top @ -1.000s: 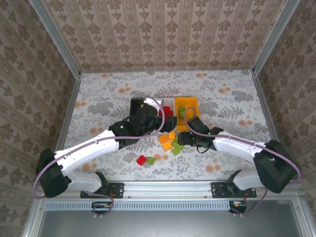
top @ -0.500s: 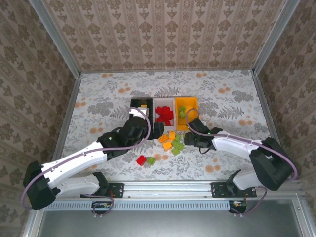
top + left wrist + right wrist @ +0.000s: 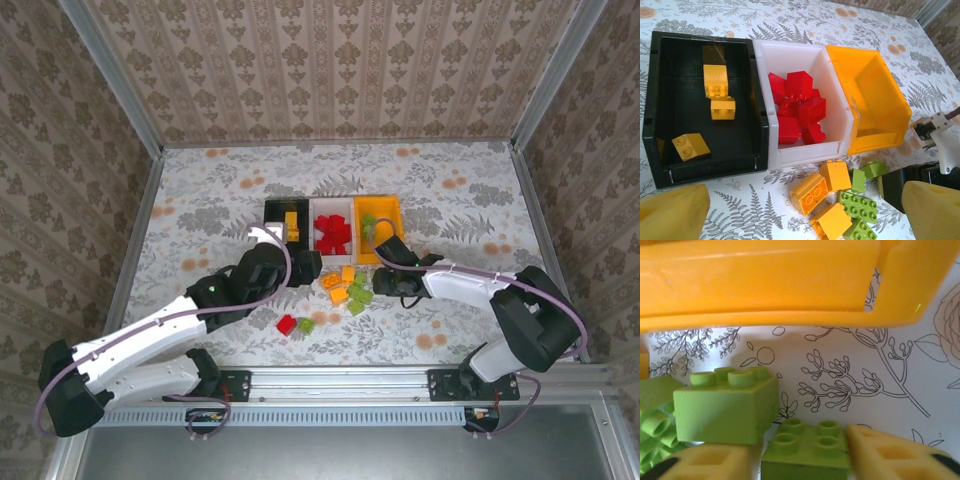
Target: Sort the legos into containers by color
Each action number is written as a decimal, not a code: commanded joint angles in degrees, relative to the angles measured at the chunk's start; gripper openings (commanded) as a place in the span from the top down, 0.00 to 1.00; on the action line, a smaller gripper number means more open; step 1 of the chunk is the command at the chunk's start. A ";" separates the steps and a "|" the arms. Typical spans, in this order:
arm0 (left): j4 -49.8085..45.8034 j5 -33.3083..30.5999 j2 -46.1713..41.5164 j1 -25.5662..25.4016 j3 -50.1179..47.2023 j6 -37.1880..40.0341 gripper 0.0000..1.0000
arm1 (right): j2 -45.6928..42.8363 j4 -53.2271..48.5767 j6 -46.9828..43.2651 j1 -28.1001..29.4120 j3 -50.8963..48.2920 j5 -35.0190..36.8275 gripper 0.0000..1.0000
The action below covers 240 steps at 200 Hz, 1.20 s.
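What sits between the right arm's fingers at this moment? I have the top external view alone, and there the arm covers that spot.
Observer: In the right wrist view, a low light green brick lies between the two fingers of the right gripper. I cannot tell whether they press on it. A taller green brick stands close beside it.
Operator: And how many bricks are in the black bin?
Observer: The left wrist view looks straight into the black bin and shows three orange-yellow bricks on its floor.
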 commanded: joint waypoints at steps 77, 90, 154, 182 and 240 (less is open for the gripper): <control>-0.54 3.57 -1.88 3.50 -4.05 -1.13 0.00 | -16.44 -12.84 -6.25 -1.29 10.39 1.05 0.73; -1.68 3.63 -2.07 3.49 -4.16 -1.43 0.00 | -12.77 -12.27 -6.63 -1.68 14.16 0.67 0.73; -7.05 3.77 -3.41 3.12 -5.62 -1.86 0.01 | 10.31 -10.27 -5.95 -6.08 28.82 1.53 0.70; -8.83 4.05 -2.80 2.82 -6.01 -1.72 0.01 | 14.90 -10.27 -5.07 -6.87 31.74 1.22 0.64; -11.31 5.43 -2.48 2.70 -5.43 0.27 0.00 | 11.99 -10.76 -4.19 -6.88 32.44 0.33 0.31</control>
